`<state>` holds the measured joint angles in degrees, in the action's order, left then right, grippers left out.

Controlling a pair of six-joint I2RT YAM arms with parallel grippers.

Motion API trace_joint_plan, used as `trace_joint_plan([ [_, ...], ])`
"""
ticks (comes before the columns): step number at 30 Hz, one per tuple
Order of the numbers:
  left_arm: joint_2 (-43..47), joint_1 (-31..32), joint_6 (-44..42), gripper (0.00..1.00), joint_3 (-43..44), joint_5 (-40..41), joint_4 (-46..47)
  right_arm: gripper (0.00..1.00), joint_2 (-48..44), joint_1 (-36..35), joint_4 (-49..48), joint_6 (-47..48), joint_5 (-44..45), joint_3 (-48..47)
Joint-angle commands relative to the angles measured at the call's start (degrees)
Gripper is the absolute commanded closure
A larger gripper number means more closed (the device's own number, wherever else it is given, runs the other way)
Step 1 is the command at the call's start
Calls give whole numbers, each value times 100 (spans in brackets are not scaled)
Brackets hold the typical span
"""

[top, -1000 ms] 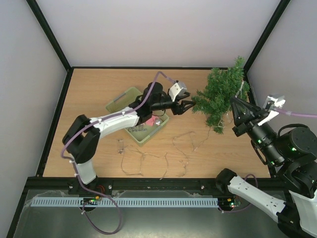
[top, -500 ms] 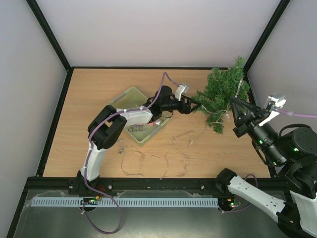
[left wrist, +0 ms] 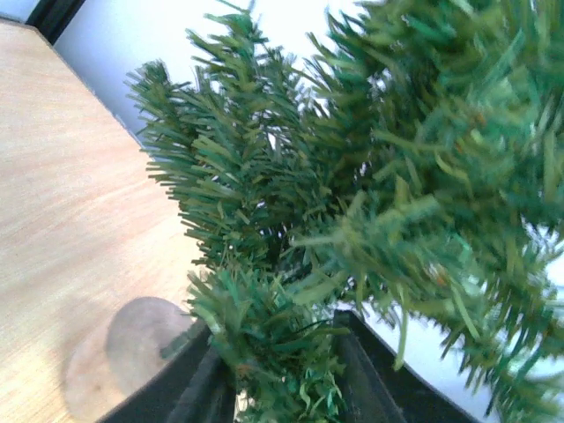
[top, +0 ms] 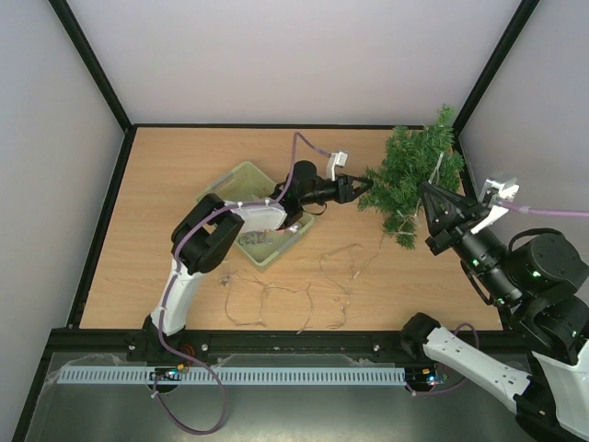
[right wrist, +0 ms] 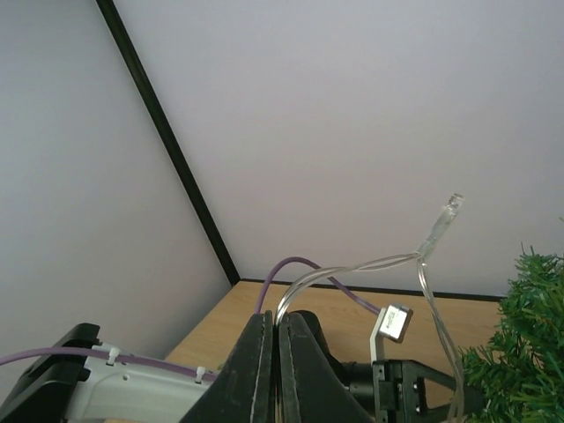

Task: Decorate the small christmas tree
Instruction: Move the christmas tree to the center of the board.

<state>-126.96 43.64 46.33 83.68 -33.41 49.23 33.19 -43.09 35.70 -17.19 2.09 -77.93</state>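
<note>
One small christmas tree point(top: 409, 180), conical, with dark green needle branches: tilted at the far right corner of the wooden worktop point(top: 166, 212), its crown close to the black corner post. One pale green plastic basket point(top: 267, 261), mid-worktop, just left of the tree. One thin clear-wire light string point(right wrist: 434, 231), looped along the near edge and rising towards the tree. Two arms: left gripper point(top: 357, 187), jaws clasped on a low branch; right gripper point(top: 426, 191), jaws pressed closed on the string. The broadest bare wood lies left of the basket.
</note>
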Motion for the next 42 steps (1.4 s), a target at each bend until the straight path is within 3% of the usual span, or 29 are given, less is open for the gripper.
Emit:
trace_joint_plan([
  [1,-83,-101,237,77,126,113,267,98,-76,20,-229,-78,-76,161],
  [5,68,-204,22,97,88,305,65,98,-118,21,-244,-109,-64,254],
  [15,485,-388,-355,98,-232,695,-74,98,-99,20,-232,-83,9,296],
  [42,1891,-943,-635,98,-2180,1129,132,98,73,20,-346,-37,74,325],
])
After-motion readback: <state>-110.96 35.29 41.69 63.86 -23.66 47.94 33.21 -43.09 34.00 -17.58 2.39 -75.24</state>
